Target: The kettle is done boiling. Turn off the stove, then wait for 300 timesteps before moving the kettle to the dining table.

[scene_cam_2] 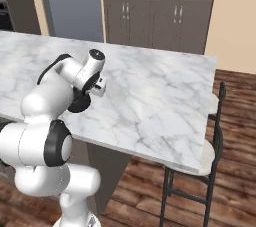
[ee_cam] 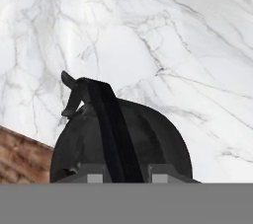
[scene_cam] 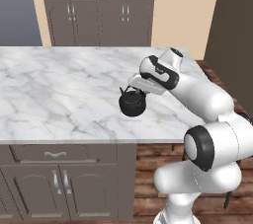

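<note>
The small black kettle [scene_cam: 132, 104] hangs by its thin arched handle [ee_cam: 106, 119] over the marble dining table [scene_cam: 59, 90], near the table's front edge. My gripper [scene_cam: 134, 88] is shut on that handle from above, and the handle runs between the two finger tips in the hand view [ee_cam: 121, 177]. From the right base view the kettle [scene_cam_2: 79, 103] is partly hidden behind my forearm. Whether its base touches the tabletop [ee_cam: 173, 30] I cannot tell. The stove is out of view.
Tall grey-brown cabinets [scene_cam: 99, 6] stand behind the table. A drawer and doors [scene_cam: 54, 155] sit under its front edge. A dark-framed stool [scene_cam_2: 216, 131] stands at the table's right end on the wooden floor [scene_cam_2: 150, 191].
</note>
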Motion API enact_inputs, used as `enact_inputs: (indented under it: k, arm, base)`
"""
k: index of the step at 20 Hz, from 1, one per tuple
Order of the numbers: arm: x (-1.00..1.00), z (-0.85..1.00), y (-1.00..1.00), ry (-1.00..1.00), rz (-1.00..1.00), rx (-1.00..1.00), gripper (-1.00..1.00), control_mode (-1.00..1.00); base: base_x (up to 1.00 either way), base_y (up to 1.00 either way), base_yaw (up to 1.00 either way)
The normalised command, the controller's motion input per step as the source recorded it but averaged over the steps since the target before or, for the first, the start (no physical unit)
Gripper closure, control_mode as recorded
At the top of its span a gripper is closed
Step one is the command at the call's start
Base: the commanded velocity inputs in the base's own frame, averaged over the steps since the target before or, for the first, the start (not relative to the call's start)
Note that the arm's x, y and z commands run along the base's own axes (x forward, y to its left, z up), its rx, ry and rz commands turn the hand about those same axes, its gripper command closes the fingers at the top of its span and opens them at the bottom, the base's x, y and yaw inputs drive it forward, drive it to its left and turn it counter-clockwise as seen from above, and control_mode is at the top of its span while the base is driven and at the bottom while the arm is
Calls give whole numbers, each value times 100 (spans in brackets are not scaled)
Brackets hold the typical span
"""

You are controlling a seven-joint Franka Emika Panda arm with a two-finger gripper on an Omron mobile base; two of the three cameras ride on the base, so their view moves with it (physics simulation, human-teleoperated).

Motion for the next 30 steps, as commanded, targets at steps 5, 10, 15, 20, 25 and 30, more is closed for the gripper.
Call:
enact_inputs:
  k: [5,10,15,20,25,30]
  arm:
    - [0,0,0,0,0,0,100,100]
    - [0,0,0,0,0,0,100,100]
    - [0,0,-6,0,0,1,100,-100]
    - [0,0,-45,0,0,6,100,-100]
    - [0,0,-51,-1,0,7,100,-100]
    - [1,-4,-57,-1,0,3,100,-100]
  base:
    - [17,-26,13]
    - [2,0,0]
    - [1,-11,0]
    - [0,0,0]
    - [0,0,0]
    - [0,0,0]
